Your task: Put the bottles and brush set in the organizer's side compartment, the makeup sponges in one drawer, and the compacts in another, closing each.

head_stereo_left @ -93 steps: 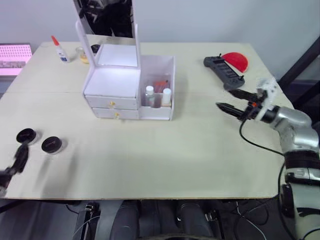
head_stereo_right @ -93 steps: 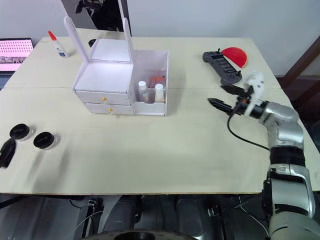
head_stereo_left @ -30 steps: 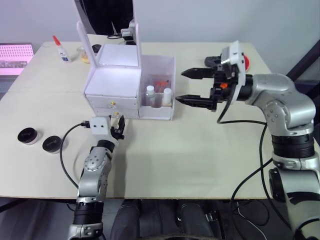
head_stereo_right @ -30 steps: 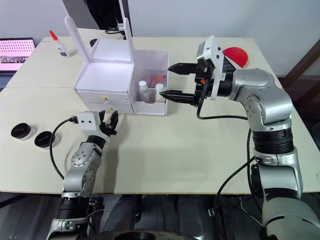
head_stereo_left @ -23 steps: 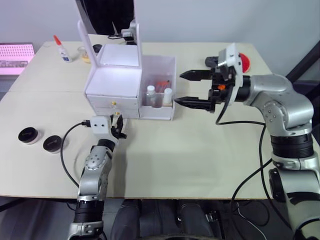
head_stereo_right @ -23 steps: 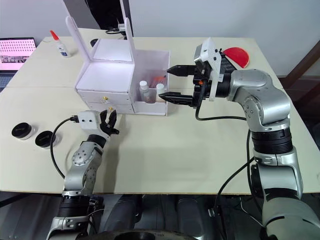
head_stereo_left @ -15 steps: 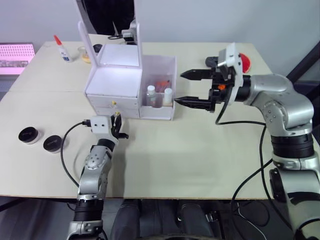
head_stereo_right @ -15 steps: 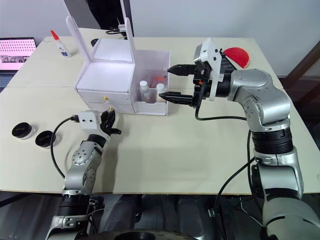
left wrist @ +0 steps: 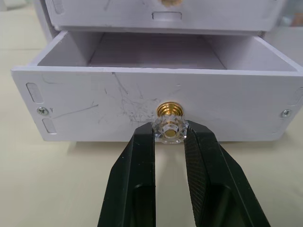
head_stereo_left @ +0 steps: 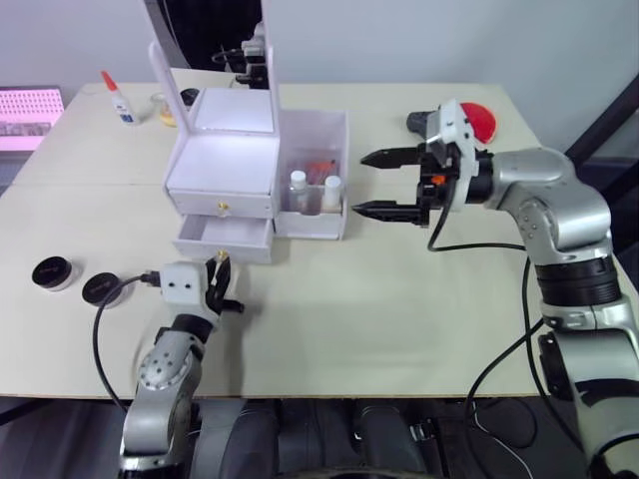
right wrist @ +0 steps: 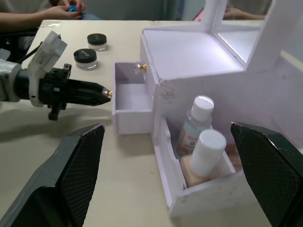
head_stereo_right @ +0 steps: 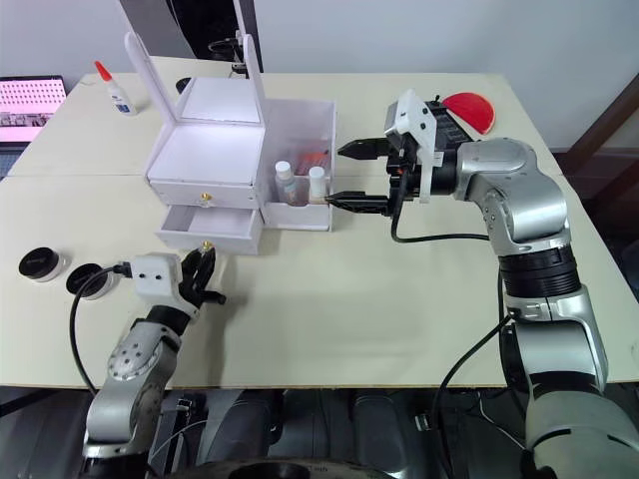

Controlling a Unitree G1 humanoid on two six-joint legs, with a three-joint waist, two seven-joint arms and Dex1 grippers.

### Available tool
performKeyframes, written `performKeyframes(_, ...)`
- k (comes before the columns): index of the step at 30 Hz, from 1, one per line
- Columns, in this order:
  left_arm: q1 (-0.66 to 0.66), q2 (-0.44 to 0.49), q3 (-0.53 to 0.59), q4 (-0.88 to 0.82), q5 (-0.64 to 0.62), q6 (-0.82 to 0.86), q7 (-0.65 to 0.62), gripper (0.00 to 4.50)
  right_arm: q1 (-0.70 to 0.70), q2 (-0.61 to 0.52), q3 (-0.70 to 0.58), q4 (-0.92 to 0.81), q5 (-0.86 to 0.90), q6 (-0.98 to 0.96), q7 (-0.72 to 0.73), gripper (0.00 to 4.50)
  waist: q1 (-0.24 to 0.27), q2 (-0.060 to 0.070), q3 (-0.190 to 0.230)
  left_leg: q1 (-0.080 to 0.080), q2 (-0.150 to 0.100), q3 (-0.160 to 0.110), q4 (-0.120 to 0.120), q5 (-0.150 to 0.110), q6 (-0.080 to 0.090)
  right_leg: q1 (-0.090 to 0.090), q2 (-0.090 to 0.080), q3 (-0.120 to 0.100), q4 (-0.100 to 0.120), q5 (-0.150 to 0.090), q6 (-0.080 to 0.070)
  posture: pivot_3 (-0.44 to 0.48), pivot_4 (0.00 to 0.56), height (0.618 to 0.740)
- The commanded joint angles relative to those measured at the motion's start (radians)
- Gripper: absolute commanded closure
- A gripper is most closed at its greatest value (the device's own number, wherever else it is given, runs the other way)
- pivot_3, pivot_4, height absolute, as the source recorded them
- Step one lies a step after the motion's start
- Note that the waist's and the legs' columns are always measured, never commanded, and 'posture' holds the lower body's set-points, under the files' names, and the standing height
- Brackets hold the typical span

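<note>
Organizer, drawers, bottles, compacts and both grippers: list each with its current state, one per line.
White plastic mirrored organizer: upright on table.
Lower gold-knobbed drawer: pulled open, empty.
Upper drawer: closed.
Two white-capped bottles: standing in side compartment.
Two round black compacts: on table, lids on.
Left gripper: jaws closed on drawer knob.
Right gripper: jaws open, empty.

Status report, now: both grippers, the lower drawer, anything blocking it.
Left gripper shut on lower drawer's knob; lower drawer open, empty. Right gripper open, beside side compartment. Compacts on table; nothing blocking.
</note>
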Motion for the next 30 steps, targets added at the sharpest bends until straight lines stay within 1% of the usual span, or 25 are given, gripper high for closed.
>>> performKeyframes(1, 0.071, -0.016, -0.019, -0.136, -0.008, 0.018, 0.016, 4.17, -0.060, 0.003, 0.011, 0.111, -0.052, -0.101, 0.054, 0.00, 0.002, 0.000, 0.000, 0.000, 0.000, 0.000, 0.000, 0.000, 0.000, 0.000, 0.000, 0.000, -0.001, 0.000, 0.000, 0.000, 0.150, 0.740)
performKeyframes(6, 0.140, -0.028, -0.040, -0.198, -0.010, 0.044, 0.024, 4.17, -0.114, 0.038, 0.012, 0.212, -0.067, -0.144, 0.086, 0.00, -0.001, 0.000, 0.000, -0.001, 0.000, 0.000, 0.001, 0.000, 0.000, 0.000, 0.000, 0.000, -0.003, 0.001, -0.001, 0.000, 0.150, 0.740)
performKeyframes(10, 0.177, -0.028, -0.032, -0.219, -0.001, 0.056, 0.034, 4.17, -0.124, 0.060, 0.007, 0.242, -0.069, -0.150, 0.092, 0.00, -0.002, 0.000, 0.000, -0.002, 0.000, 0.001, -0.001, -0.001, -0.002, 0.000, 0.000, 0.000, -0.007, 0.001, -0.001, 0.000, 0.150, 0.740)
performKeyframes(12, 0.179, -0.033, -0.018, -0.218, -0.016, 0.052, 0.032, 3.13, -0.127, 0.064, 0.001, 0.252, -0.066, -0.144, 0.094, 0.00, 0.000, 0.000, 0.000, -0.002, 0.000, 0.000, -0.002, -0.002, -0.002, 0.000, 0.000, 0.000, -0.007, 0.000, 0.000, 0.000, 0.150, 0.740)
performKeyframes(13, 0.179, -0.034, -0.012, -0.220, -0.021, 0.054, 0.033, 2.82, -0.129, 0.065, 0.000, 0.256, -0.067, -0.141, 0.095, 0.00, 0.000, 0.000, 0.000, -0.002, 0.000, 0.001, -0.002, -0.002, -0.002, 0.000, 0.000, 0.000, -0.007, 0.000, 0.001, 0.000, 0.150, 0.740)
performKeyframes(15, 0.194, -0.023, -0.003, -0.243, -0.043, 0.060, 0.014, 1.78, -0.137, 0.059, -0.009, 0.273, -0.065, -0.140, 0.103, 0.00, 0.000, 0.000, 0.000, -0.002, 0.000, 0.000, -0.004, -0.002, -0.002, 0.000, 0.000, 0.000, -0.008, 0.000, 0.001, 0.000, 0.150, 0.740)
performKeyframes(16, 0.207, -0.018, 0.005, -0.257, -0.058, 0.061, 0.005, 1.37, -0.140, 0.056, -0.013, 0.283, -0.066, -0.144, 0.107, 0.00, -0.001, 0.000, 0.000, -0.002, 0.000, 0.000, -0.004, -0.002, -0.002, 0.000, 0.000, 0.000, -0.008, 0.000, 0.001, 0.000, 0.150, 0.740)
performKeyframes(17, 0.216, -0.015, 0.011, -0.266, -0.069, 0.062, -0.002, 0.72, -0.142, 0.054, -0.015, 0.289, -0.067, -0.148, 0.110, 0.00, -0.003, 0.000, 0.000, -0.002, 0.000, 0.001, -0.004, -0.002, -0.002, 0.000, 0.000, 0.000, -0.008, 0.000, 0.001, 0.000, 0.150, 0.740)
performKeyframes(18, 0.236, -0.003, 0.028, -0.283, -0.083, 0.060, -0.016, 0.21, -0.144, 0.050, -0.019, 0.300, -0.069, -0.153, 0.115, 0.00, -0.004, 0.000, 0.000, -0.002, 0.000, 0.001, -0.004, -0.002, -0.002, 0.000, 0.000, 0.000, -0.008, 0.000, 0.001, 0.000, 0.150, 0.740)
performKeyframes(19, 0.260, 0.009, 0.057, -0.302, -0.107, 0.059, -0.033, 0.06, -0.146, 0.044, -0.025, 0.310, -0.068, -0.157, 0.123, 0.00, -0.006, 0.000, 0.000, -0.002, 0.000, 0.001, -0.004, -0.002, -0.002, 0.000, 0.000, 0.000, -0.008, 0.000, 0.001, 0.000, 0.150, 0.740)
performKeyframes(23, 0.362, 0.059, 0.188, -0.361, -0.220, 0.023, -0.121, 0.06, -0.144, 0.019, -0.054, 0.337, -0.060, -0.158, 0.148, 0.00, -0.022, 0.000, 0.000, -0.002, 0.000, 0.001, -0.005, -0.002, -0.002, 0.000, 0.000, 0.000, -0.009, -0.001, 0.001, 0.000, 0.150, 0.740)
performKeyframes(25, 0.426, 0.084, 0.283, -0.364, -0.288, -0.012, -0.183, 0.06, -0.139, 0.002, -0.079, 0.360, -0.052, -0.164, 0.157, 0.00, -0.026, 0.001, 0.000, -0.002, 0.000, 0.001, -0.006, -0.002, -0.002, 0.000, 0.000, 0.000, -0.010, -0.001, 0.001, 0.000, 0.150, 0.740)
performKeyframes(26, 0.455, 0.096, 0.349, -0.346, -0.325, -0.034, -0.213, 0.06, -0.134, -0.009, -0.095, 0.379, -0.050, -0.172, 0.159, 0.00, -0.026, 0.001, 0.000, -0.002, 0.000, 0.001, -0.006, -0.003, -0.002, 0.000, 0.000, 0.000, -0.010, -0.001, 0.001, 0.000, 0.150, 0.740)
performKeyframes(27, 0.472, 0.104, 0.392, -0.332, -0.351, -0.049, -0.232, 0.06, -0.130, -0.015, -0.104, 0.391, -0.050, -0.177, 0.161, 0.00, -0.026, 0.001, 0.001, -0.002, 0.000, 0.001, -0.006, -0.003, -0.002, -0.001, 0.000, 0.000, -0.010, -0.001, 0.001, 0.000, 0.150, 0.740)
performKeyframes(29, 0.504, 0.122, 0.563, -0.227, -0.425, -0.100, -0.277, 0.06, -0.109, -0.048, -0.133, 0.459, -0.064, -0.217, 0.159, 0.00, -0.026, 0.001, 0.000, -0.001, 0.000, 0.001, -0.005, -0.003, -0.002, -0.001, 0.000, 0.000, -0.010, 0.000, 0.000, 0.000, 0.150, 0.740)
performKeyframes(30, 0.515, 0.132, 0.628, -0.179, -0.450, -0.120, -0.298, 0.06, -0.102, -0.061, -0.145, 0.498, -0.072, -0.238, 0.154, 0.00, -0.025, 0.000, 0.000, -0.001, 0.000, 0.001, -0.005, -0.003, -0.002, -0.001, 0.000, 0.000, -0.010, 0.000, 0.000, 0.000, 0.150, 0.740)
